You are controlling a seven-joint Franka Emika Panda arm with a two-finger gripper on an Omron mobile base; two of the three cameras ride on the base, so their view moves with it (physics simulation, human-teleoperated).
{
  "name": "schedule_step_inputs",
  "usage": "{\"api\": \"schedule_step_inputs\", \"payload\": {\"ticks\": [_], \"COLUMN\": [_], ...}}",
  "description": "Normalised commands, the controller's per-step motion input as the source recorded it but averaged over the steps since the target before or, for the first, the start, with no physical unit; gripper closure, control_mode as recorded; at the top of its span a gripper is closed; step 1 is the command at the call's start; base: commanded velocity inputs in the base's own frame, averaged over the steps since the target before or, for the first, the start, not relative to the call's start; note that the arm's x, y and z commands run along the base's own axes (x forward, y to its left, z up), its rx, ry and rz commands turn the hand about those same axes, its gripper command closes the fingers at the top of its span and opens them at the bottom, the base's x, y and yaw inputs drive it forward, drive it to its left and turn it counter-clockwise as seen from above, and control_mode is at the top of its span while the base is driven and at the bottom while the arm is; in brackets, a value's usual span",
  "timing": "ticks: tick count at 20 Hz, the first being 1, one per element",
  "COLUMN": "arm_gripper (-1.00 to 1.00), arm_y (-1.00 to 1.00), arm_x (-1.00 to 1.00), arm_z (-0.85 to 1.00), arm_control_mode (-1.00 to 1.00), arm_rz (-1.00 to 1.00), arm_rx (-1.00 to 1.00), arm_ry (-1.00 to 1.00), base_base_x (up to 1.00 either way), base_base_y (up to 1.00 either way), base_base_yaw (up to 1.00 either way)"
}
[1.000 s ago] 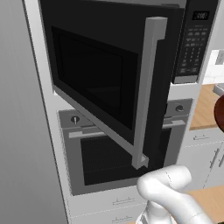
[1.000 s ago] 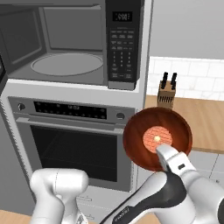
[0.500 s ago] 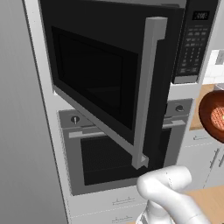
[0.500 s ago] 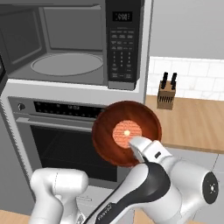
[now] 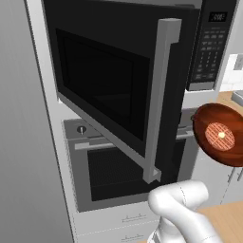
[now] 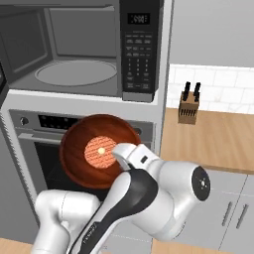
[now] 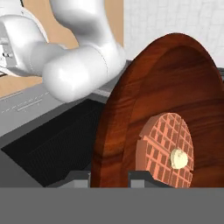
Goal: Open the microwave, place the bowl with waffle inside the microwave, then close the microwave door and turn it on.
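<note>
Wooden bowl (image 6: pixel 96 156): reddish-brown, round and shallow, carried in the air in front of the oven (image 6: pixel 34 149), below the microwave (image 6: pixel 79 49) cavity.
Waffle (image 6: pixel 100 152): a flat round disc with a pale dab on it, sitting at the bowl's middle.
Handling: the bowl looks stiff and light; its smooth wall may slip in a pinch on the rim, and the loose waffle could slide if the bowl tips. The rim is the sensible place to hold.
Claw (image 7: pixel 109 177): clenched on the bowl's rim, one finger on the outer wall and one on the inner side, in the hand view.
Bowl to claw: the bowl rises straight up from between the fingertips, its open face turned aside.
Door (image 5: pixel 114 90): swung open, handle (image 5: pixel 159 99) outward.
Cavity: its turntable (image 6: pixel 77 73) is bare, up and left of the bowl.
</note>
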Motion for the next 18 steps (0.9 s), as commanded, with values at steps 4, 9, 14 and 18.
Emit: {"api": "schedule_step_inputs", "payload": {"ticks": [4,9,14,18], "arm_gripper": [1.0,1.0,1.0,1.0], "arm_y": [0.73,0.69,0.56,0.28], "arm_x": [0.0,0.0,0.0,0.0], "arm_z": [0.28,0.32,0.45,0.45], "arm_control_mode": [-1.0,-1.0,-1.0,-1.0], "arm_rz": [0.06,0.03,0.01,-0.01], "arm_rx": [-0.01,-0.01,-0.01,0.0], "arm_ry": [0.01,0.06,0.04,0.0], "base_base_x": [0.0,0.0,0.0,0.0], "base_base_y": [0.0,0.0,0.0,0.0], "base_base_yaw": [0.0,0.0,0.0,0.0]}}
